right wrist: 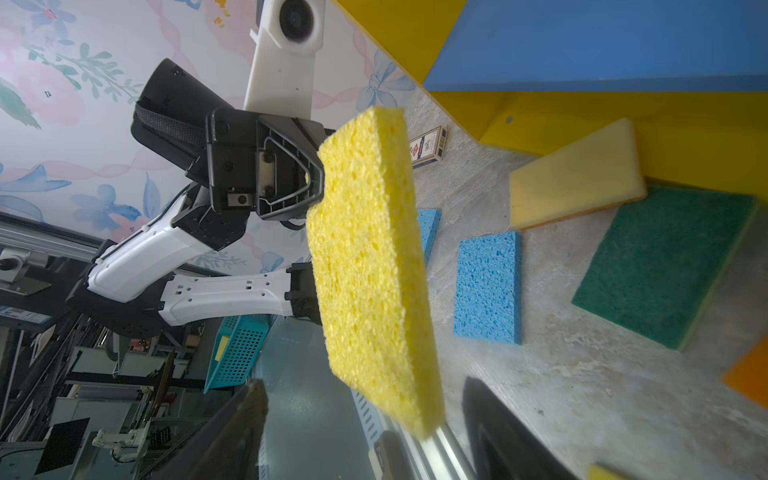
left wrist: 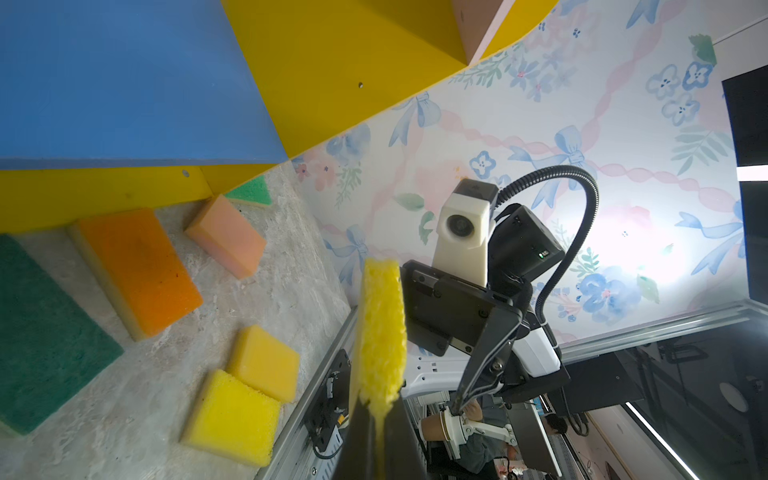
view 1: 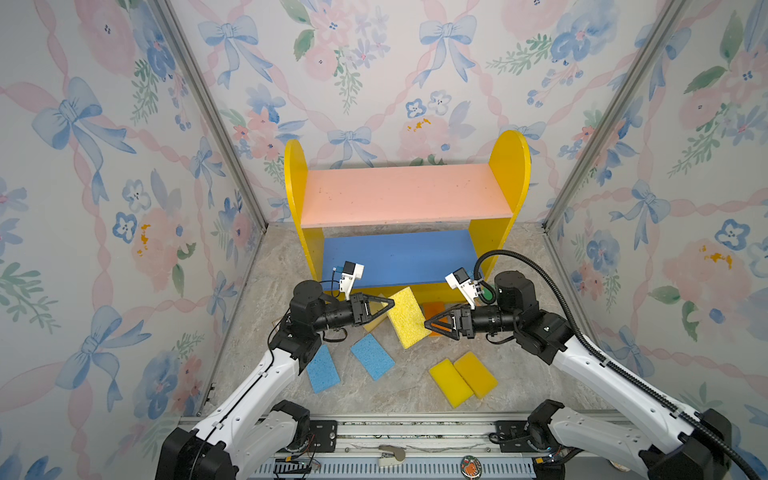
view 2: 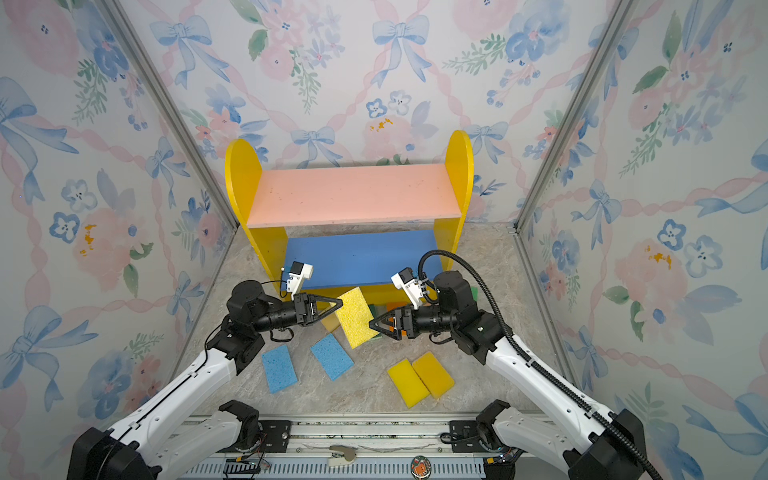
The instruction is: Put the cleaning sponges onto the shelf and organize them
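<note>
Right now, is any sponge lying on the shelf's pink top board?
No, the pink top board of the shelf carries nothing.

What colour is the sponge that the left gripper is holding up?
Bright yellow all over. The sponge shows best in the right wrist view.

Floral bow-print walls (view 1: 374, 62) w/ marbled grey floor (view 1: 411, 390).

1. The left arm (view 1: 266, 374) reaches forward, its wrist bent inward toward the middle.
2. The left gripper (view 1: 390, 302) is clamped tight on one end of a yellow sponge (view 1: 409, 318).
3. The right arm (view 1: 590, 365) mirrors it, its wrist bent inward.
4. The right gripper (view 1: 428, 323) faces the left one, its jaws spread on either side of the sponge's far end without pressing it.
</note>
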You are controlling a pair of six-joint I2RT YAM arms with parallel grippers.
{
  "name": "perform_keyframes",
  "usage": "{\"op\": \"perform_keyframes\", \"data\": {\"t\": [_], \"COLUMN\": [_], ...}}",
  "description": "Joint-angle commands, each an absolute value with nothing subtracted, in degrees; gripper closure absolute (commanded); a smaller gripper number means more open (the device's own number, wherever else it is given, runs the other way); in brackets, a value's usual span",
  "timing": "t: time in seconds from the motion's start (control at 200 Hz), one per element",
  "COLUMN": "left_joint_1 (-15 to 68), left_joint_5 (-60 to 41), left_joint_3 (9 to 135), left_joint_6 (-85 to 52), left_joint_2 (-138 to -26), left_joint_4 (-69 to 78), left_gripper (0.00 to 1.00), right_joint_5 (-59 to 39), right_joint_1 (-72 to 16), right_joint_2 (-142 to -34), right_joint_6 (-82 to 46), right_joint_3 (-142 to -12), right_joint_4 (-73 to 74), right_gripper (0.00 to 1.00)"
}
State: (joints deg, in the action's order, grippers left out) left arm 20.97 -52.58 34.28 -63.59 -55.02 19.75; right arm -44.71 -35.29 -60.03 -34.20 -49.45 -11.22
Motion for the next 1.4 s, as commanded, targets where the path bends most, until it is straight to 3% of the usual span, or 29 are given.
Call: {"op": "perform_keyframes", "data": {"t": [0.0,0.155,0.68,1.29,1.355,1.395], "left_joint_1": [20.68,20.73,20.83,20.73,20.57,20.33], "left_joint_5": [-54.1,-54.06,-53.88,-53.55,-52.97,-52.37], "left_joint_3": [35.8,35.52,34.7,33.33,33.07,32.76], "left_joint_6": [-65.01,-65.72,-67.39,-66.73,-66.46,-66.12], "left_joint_2": [-53.67,-53.3,-53.31,-54.51,-54.74,-54.75], "left_joint_4": [22.04,22.71,24.77,25.56,25.54,25.56], "left_gripper": [1.0,1.0,1.0,1.0,0.87,0.7], "right_joint_5": [-46.58,-46.43,-45.97,-43.7,-43.36,-43.04], "right_joint_1": [-34.89,-36.06,-38.04,-38.5,-38.48,-38.43], "right_joint_2": [-60.58,-61.3,-63.62,-63.45,-63.46,-63.38], "right_joint_6": [-35.39,-37.35,-38.05,-38.82,-39.31,-39.76], "right_joint_3": [-48.4,-47.65,-47.29,-46.67,-46.36,-46.19], "right_joint_4": [-8.65,-6.1,-3.84,-2.38,-1.87,-1.4], "right_gripper": [0.26,0.33,0.44,0.85,0.86,0.86]}}
